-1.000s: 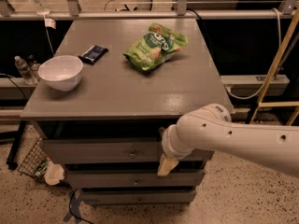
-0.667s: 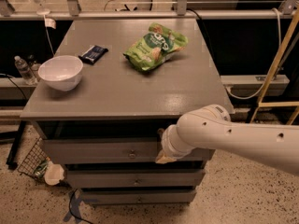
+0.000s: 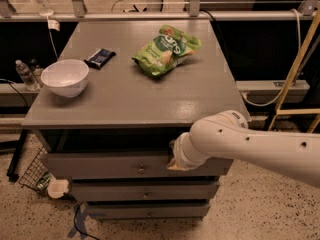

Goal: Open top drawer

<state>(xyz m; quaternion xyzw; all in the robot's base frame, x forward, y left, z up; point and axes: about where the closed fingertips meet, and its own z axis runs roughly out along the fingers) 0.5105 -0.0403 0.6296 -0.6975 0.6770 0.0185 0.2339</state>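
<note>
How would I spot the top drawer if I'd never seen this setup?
Find the grey cabinet with a white bowl and green bag on top. Of the three stacked drawer fronts beneath, the top drawer is the uppermost and widest. Unlike the lower drawers, it has the gripper at its front, right of its knob.

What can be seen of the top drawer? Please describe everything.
The top drawer, widest of three, has a long flat front that looks like grey-painted wood and one small round metal knob at its centre. It sits level under the tabletop, a dark gap above its front. The gripper is at the front's upper edge, right of the knob in the picture, seemingly touching it.
</note>
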